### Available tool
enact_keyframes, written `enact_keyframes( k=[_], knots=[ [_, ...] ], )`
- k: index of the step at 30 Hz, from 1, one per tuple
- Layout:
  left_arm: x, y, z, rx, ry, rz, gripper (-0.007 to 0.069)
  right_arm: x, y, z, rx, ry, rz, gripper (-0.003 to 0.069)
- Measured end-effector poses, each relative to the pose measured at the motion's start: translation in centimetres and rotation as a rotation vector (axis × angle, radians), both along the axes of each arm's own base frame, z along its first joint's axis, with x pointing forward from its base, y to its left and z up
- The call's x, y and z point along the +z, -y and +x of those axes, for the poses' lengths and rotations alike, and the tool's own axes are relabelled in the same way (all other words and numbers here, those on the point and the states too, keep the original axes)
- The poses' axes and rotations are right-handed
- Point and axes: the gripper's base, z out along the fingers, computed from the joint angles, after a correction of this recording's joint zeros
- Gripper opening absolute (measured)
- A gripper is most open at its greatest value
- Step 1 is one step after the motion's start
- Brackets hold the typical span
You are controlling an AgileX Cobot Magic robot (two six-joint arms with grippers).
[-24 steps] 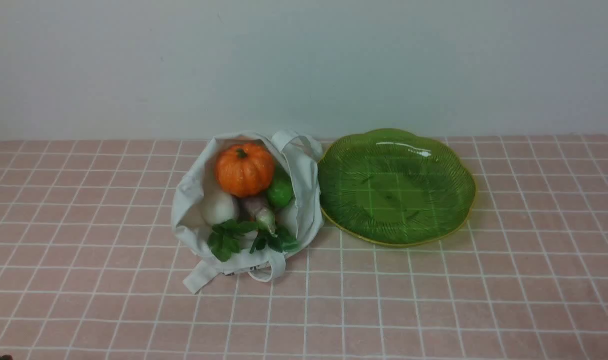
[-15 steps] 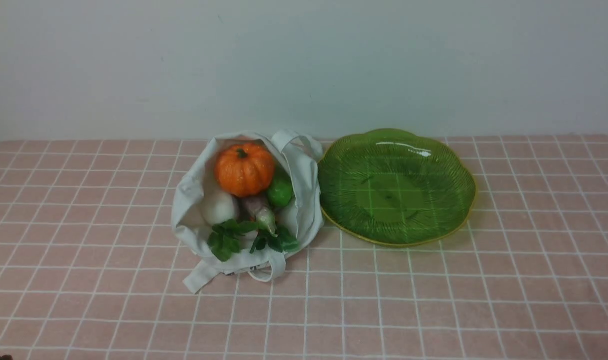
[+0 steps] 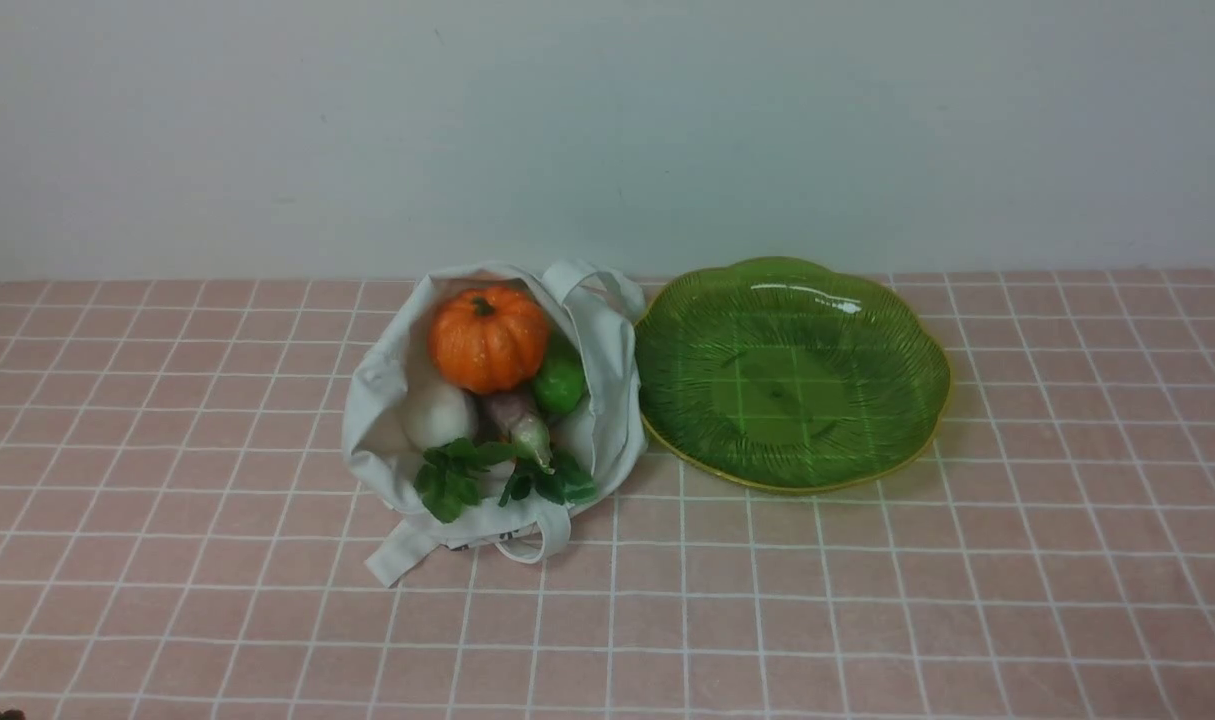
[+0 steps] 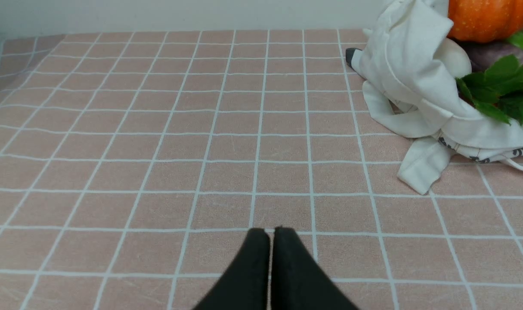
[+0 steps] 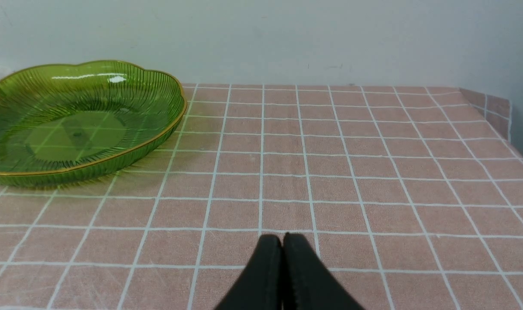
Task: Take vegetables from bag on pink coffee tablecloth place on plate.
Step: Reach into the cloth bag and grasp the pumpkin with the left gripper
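Observation:
The off-white bag [image 3: 607,400] lies open on the pink tablecloth [image 3: 867,600], left of centre. In it sit an orange pumpkin [image 3: 487,338], a white radish [image 3: 437,414], a green gourd [image 3: 560,382], a purple eggplant [image 3: 512,408] and leafy greens [image 3: 452,478]. The green plate [image 3: 867,340] stands right beside the bag, empty. In the left wrist view my left gripper [image 4: 271,231] is shut and empty over bare cloth, with the bag [image 4: 410,64] apart from it. In the right wrist view my right gripper [image 5: 282,237] is shut and empty, apart from the plate [image 5: 158,116].
A pale wall [image 3: 607,130] runs along the table's far edge. The bag's strap [image 3: 407,555] trails toward the near side. The cloth folds down at the table's right corner [image 5: 498,112]. Only a sliver of my left arm shows in the front view.

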Motion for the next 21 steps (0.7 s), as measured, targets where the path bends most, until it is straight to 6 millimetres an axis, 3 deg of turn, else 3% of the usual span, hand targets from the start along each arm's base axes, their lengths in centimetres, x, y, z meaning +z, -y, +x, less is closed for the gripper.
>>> enact_keyframes(
  k=[12, 14, 21],
  knots=[
    [0.0, -0.1, 0.0, 0.005, 0.0, 0.015, -0.0005, 0.0, 0.0, 0.0, 0.0, 0.0, 0.0, -0.0015],
    [0.0, 0.2, 0.0, 0.015, -0.002, -0.104, -0.0005, 0.0, 0.0, 0.0, 0.0, 0.0, 0.0, -0.0015],
    [0.3, 1.8, -0.1, 0.069, -0.047, -0.861, -0.0005, 0.0, 0.0, 0.0, 0.0, 0.0, 0.0, -0.0015]
  ],
)
